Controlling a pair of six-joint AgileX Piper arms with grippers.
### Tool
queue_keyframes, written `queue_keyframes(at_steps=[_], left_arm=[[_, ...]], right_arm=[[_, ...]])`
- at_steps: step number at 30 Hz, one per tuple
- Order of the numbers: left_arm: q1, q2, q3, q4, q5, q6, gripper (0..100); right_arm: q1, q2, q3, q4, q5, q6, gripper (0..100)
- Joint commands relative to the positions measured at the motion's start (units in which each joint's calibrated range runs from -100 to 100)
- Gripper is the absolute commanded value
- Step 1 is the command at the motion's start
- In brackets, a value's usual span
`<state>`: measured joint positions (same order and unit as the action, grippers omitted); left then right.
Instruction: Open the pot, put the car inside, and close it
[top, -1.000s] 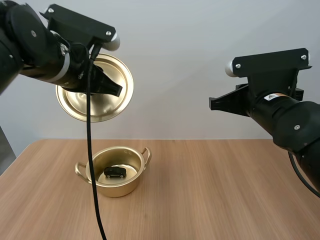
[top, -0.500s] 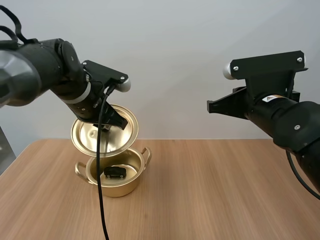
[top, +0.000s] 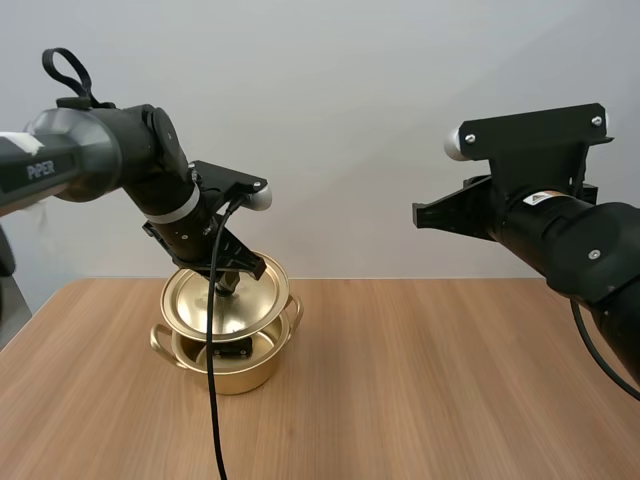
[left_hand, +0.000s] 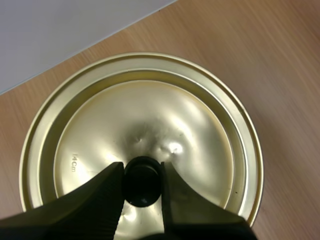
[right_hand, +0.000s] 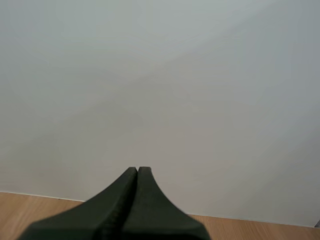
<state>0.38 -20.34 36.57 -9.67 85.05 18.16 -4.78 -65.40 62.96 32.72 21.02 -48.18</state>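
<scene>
**Pot (top: 238, 376) holds the car (top: 232, 350); lid (top: 250, 312) hangs tilted over it**

The pot is gold, with two side handles. It stands on the wooden table (top: 450, 390), toward the left side in the high view. The car, a small dark toy, lies on the bottom of the pot. It shows through the gap under the near edge of the lid.

The lid is gold too and sits at a slant. Its upper face is turned toward the high camera, and its near edge is lower than its far edge. It covers most of the pot's mouth. The near edge looks to be at the rim or just inside it, though the high view does not make clear whether metal touches metal.

The left gripper (left_hand: 142, 172) comes down on the lid from above and in front. In the left wrist view its two black fingers stand a little apart. They pinch the round black knob (left_hand: 142, 181) at the middle of the lid, one finger on each side. Bare wood of the table runs around the lid in that view.

The right gripper (right_hand: 137, 171) is raised high above the table on the right, well apart from the pot. Its fingers are pressed together into one dark wedge with nothing between them. In the high view they point toward the left arm's side.
</scene>
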Motion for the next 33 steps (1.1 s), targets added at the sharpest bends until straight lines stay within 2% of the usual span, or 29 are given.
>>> queue_keyframes(at_steps=[1, 19, 33], left_arm=[[0.03, 1.0, 0.1, -0.1, -0.2, 0.0, 0], [0.03, 8.8, 0.1, 0.2, -0.3, 0.4, 0], [0.03, 10.2, 2.4, 0.4, -3.1, 0.8, 0]], right_arm=[[0.0, 0.0, 0.0, -0.5, 0.2, 0.1, 0], [0.0, 0.0, 0.0, -0.5, 0.7, 0.1, 0], [0.0, 0.0, 0.0, -0.5, 0.7, 0.1, 0]])
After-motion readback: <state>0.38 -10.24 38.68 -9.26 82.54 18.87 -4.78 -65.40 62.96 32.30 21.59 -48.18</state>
